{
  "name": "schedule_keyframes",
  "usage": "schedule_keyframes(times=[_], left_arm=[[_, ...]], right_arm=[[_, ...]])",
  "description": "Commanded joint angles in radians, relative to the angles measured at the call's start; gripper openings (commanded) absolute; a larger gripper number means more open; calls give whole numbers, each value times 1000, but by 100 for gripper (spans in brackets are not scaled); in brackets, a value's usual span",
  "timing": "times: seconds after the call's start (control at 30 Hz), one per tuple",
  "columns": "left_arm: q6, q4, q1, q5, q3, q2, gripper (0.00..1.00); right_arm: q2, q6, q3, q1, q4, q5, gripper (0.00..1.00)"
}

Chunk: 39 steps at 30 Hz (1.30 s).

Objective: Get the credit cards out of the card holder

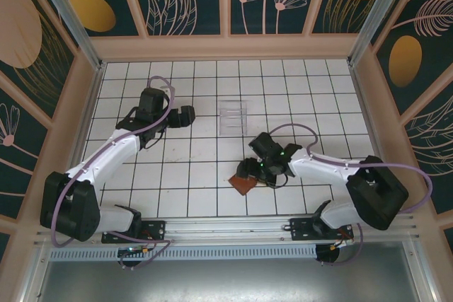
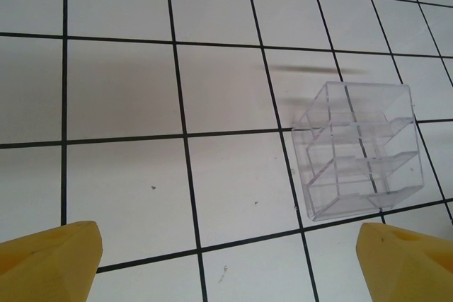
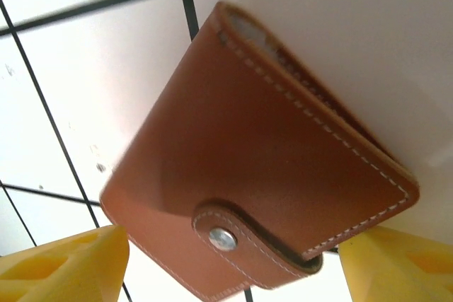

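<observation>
The card holder (image 1: pixel 243 184) is a reddish-brown leather wallet lying folded shut on the white tiles in front of the right arm. Seen close in the right wrist view, the card holder (image 3: pixel 262 160) has white stitching, and its tab is snapped down over a metal stud. My right gripper (image 1: pixel 256 169) hovers just over it, open. Its yellow fingertips (image 3: pixel 71 263) stand on either side of the holder's near end, around my right gripper (image 3: pixel 233 245). The credit cards are hidden. My left gripper (image 1: pixel 185 114) is open over bare tiles at the left, with nothing inside my left gripper (image 2: pixel 230 238).
A clear plastic tray (image 1: pixel 233 119) with several compartments stands near the middle of the table. In the left wrist view the tray (image 2: pixel 357 150) is ahead and to the right of the fingers. Patterned walls enclose the tiled floor on three sides.
</observation>
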Motion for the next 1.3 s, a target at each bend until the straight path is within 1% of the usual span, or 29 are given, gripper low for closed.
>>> schedule_keyframes(times=[0.0, 0.33, 0.4, 0.47, 0.53, 0.6, 0.67, 0.73, 0.8, 0.87, 0.9, 1.0, 1.07, 1.17, 1.27], left_arm=[[-7, -15, -22, 7, -16, -19, 92], [-74, -1, -125, 4, -87, -11, 89], [-98, -1, -151, 3, -104, -10, 87], [-122, 4, -181, 7, -119, -2, 85], [-152, 24, -208, 31, -136, 9, 84], [-189, 73, -222, 86, -166, 23, 83], [-239, 135, -237, 152, -205, 34, 79], [-283, 178, -252, 192, -230, 49, 74], [-306, 197, -271, 211, -246, 61, 70], [-327, 200, -284, 197, -261, 65, 67], [-333, 202, -287, 192, -267, 66, 66], [-340, 163, -286, 139, -273, 60, 66], [-346, 148, -286, 81, -281, 45, 67], [-339, 119, -286, 3, -291, 29, 67], [-334, 98, -286, -43, -291, 27, 67]], right_arm=[[58, -67, 72, -8, 24, 28, 78], [214, -164, 272, -5, -23, 50, 74], [225, -204, 312, -1, -99, 108, 72], [216, -282, 334, 0, -161, 167, 72], [186, -407, 330, 1, -173, 171, 71], [143, -574, 306, 5, -149, 132, 68], [102, -758, 280, 8, -131, 81, 66], [74, -921, 260, 9, -133, 48, 64], [45, -1090, 236, 4, -134, 26, 64], [17, -1306, 204, 6, -148, -40, 63], [3, -1391, 194, 7, -143, -36, 63], [2, -1554, 202, -10, -138, -55, 56], [36, -1625, 226, -15, -168, -42, 55], [98, -1680, 261, -18, -202, -7, 55], [158, -1717, 293, -18, -236, 13, 53]])
